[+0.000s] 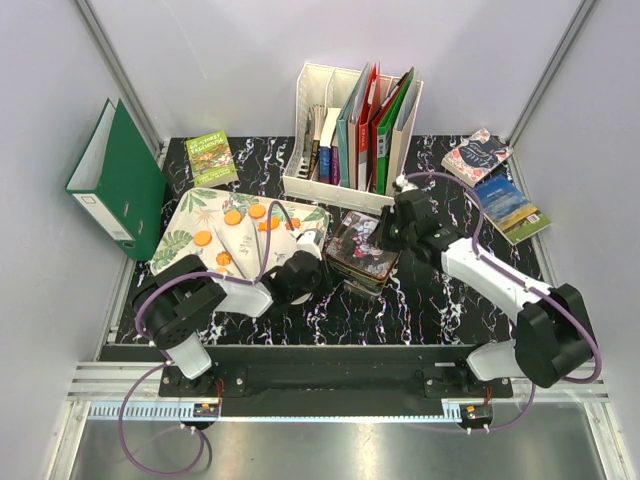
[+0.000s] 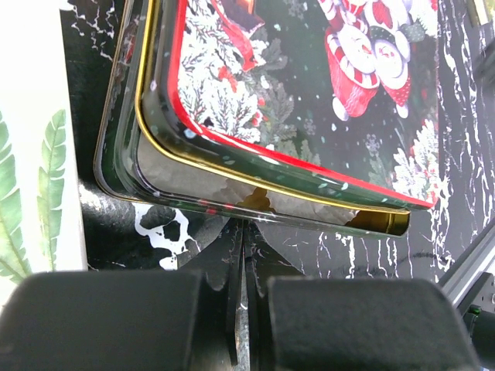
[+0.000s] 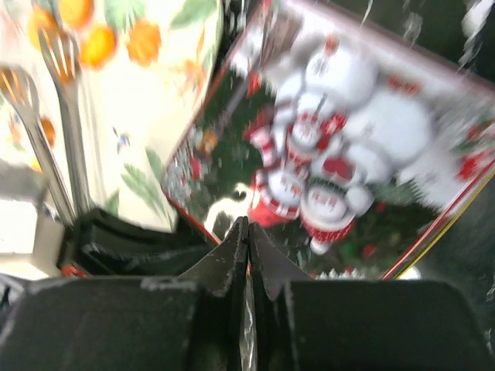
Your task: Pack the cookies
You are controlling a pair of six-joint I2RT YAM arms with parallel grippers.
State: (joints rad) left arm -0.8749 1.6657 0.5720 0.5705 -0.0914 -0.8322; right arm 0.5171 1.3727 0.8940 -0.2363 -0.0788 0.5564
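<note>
Near: left fingers (image 2: 238,263) closed, empty, at tin (image 1: 360,250) left corner; right fingers (image 3: 241,247) closed, empty, over its right side. Far: cookies (image 1: 257,211) on tray (image 1: 185,245), upper left of frame, up-left of left fingers; left arm nearer.

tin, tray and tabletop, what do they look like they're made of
Tin: thin printed metal, glossy; a gold rolled rim and sharp glints along its edge say so.
Tray: a matte white surface with a leaf print, perhaps melamine or coated board; hard to tell.
Tabletop: black with white veins like marble, though it may be a printed laminate; slight sheen.
</note>
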